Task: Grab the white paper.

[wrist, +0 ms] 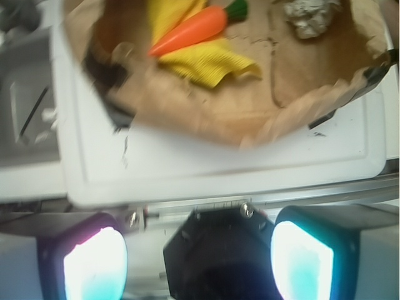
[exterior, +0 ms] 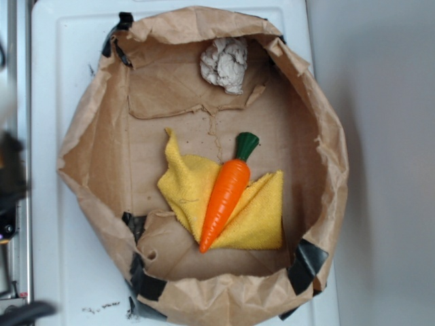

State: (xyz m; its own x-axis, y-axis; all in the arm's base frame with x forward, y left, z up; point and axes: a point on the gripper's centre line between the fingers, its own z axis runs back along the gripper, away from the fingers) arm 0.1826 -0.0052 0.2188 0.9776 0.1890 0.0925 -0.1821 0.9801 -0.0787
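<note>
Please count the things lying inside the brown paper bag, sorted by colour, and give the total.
White: 1, the white paper
Orange: 1, the carrot
Yellow: 1, the cloth
Total: 3

In the wrist view the whole scene is soft with blur: the white paper [wrist: 310, 17] shows only as a greyish lump cut off by the top edge, and the carrot [wrist: 195, 27] loses the tip of its green top there too. The yellow cloth [wrist: 209, 62] and the brown paper bag [wrist: 300, 109] both run out past that same edge. The gripper [wrist: 199, 259] is cropped at the bottom, its two pads glowing pale and without detail. In the exterior view a dark blurred shape [exterior: 12, 183] at the left edge is perhaps part of the arm; it cannot be made out. The carrot hides the cloth's middle.
</note>
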